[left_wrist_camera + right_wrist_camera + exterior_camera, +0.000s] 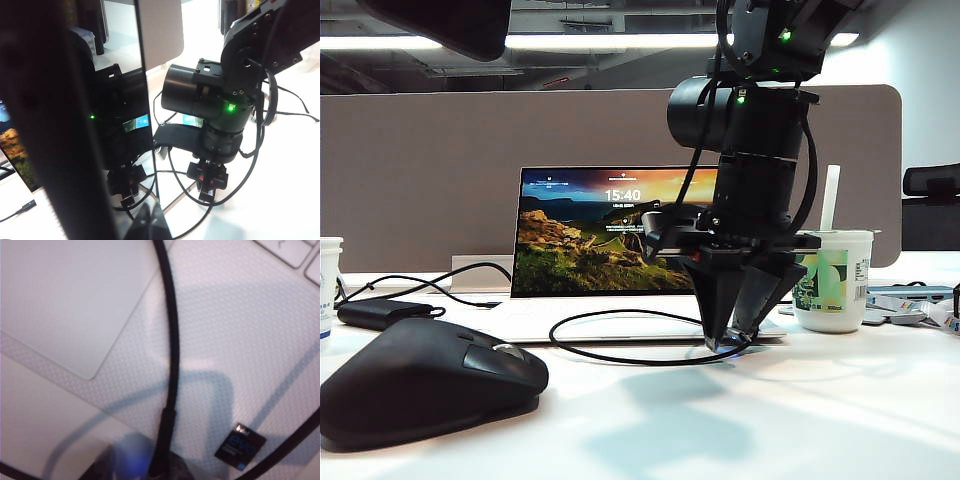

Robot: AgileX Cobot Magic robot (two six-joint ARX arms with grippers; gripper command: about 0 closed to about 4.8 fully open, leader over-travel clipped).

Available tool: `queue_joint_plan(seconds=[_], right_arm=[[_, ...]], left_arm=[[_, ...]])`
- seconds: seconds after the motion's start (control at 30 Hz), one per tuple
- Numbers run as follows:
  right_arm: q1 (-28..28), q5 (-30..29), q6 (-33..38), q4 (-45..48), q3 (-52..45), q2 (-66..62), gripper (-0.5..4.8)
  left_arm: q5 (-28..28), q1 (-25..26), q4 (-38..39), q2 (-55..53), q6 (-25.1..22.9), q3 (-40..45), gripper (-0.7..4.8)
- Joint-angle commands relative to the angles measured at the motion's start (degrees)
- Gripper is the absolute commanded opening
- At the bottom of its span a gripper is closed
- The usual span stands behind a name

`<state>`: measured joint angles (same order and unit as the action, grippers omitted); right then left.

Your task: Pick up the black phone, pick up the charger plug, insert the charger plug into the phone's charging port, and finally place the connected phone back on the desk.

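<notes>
Phone (75, 125) held in my clamped left gripper; right gripper (730, 338), part-open, straddles plug (162, 460) on laptop (620, 322). Off-centre closure could flick it away.

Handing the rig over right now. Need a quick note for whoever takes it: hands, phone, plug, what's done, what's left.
Left hand: shut on the phone, held up off the desk.
Right hand: down at the front edge of the laptop, fingers either side of the charger plug; grip not confirmed.
Done: phone picked up.
Left: grip and lift the plug, push it into the phone's port (not visible now), set the phone back on the desk.
</notes>
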<state>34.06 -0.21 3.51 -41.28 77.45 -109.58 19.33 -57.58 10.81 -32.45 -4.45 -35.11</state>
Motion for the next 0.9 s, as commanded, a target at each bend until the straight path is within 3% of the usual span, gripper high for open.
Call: queue_joint_plan(seconds=[0.03, 0.23, 0.47, 0.9], right_arm=[[-0.04, 0.31, -0.13, 1.29, 0.11, 0.17, 1.04], [-0.04, 0.31, -0.15, 1.22, 0.11, 0.17, -0.05], [-0.04, -0.09, -0.17, 1.25, 0.17, 0.35, -0.04], [-0.07, -9.55, -0.31, 0.74, 0.2, 8.35, -0.04]], left_arm=[[0.13, -0.04, -2.1, 0.2, -0.04, -0.39, -0.06], [0.13, -0.04, -2.05, 0.22, -0.04, -0.39, -0.06], [0.13, -0.04, -1.42, 0.22, -0.04, -0.39, -0.06], [0.11, -0.04, -1.36, 0.22, -0.04, -0.39, -0.06]])
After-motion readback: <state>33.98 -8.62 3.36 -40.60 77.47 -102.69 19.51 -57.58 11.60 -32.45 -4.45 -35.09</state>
